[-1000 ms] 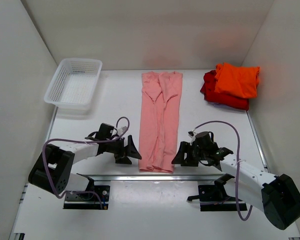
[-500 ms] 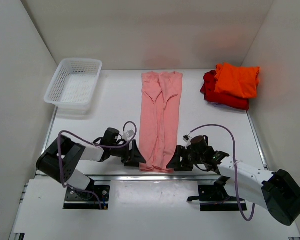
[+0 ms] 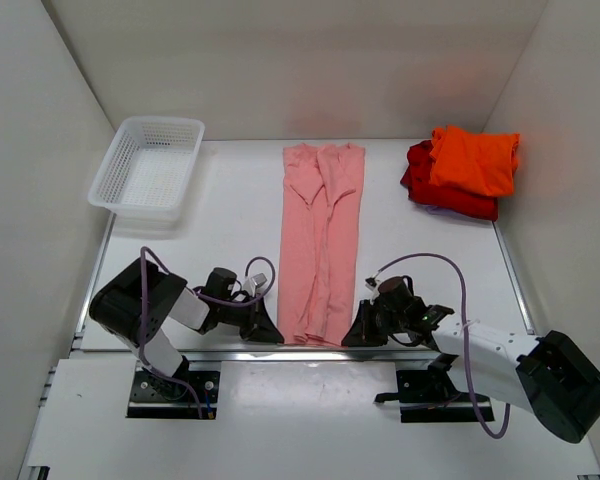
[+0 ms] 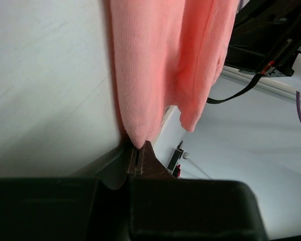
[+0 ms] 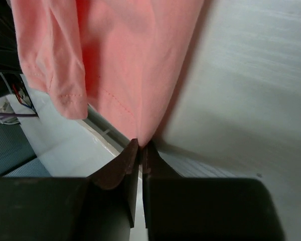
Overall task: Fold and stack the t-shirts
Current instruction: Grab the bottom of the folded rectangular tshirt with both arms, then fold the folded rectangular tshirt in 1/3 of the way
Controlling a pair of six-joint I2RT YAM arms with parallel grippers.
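The left gripper (image 4: 139, 152) is pinched closed on the near-left hem corner of the salmon-pink t-shirt (image 3: 321, 235). The right gripper (image 5: 141, 149) is clamped on its near-right corner. The shirt lies in a long, narrow folded strip between the arms, and the orange t-shirt (image 3: 473, 158) rests on the red t-shirt (image 3: 417, 178) at far right.

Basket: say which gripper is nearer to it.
Left. The left gripper pinches the pink shirt's near left corner, on the basket's side; the right gripper pinches the near right corner, across the shirt and farther off.

Black-and-white arms (image 3: 480, 346), purple cables (image 3: 435, 257), dark brown fingers (image 5: 118, 170)
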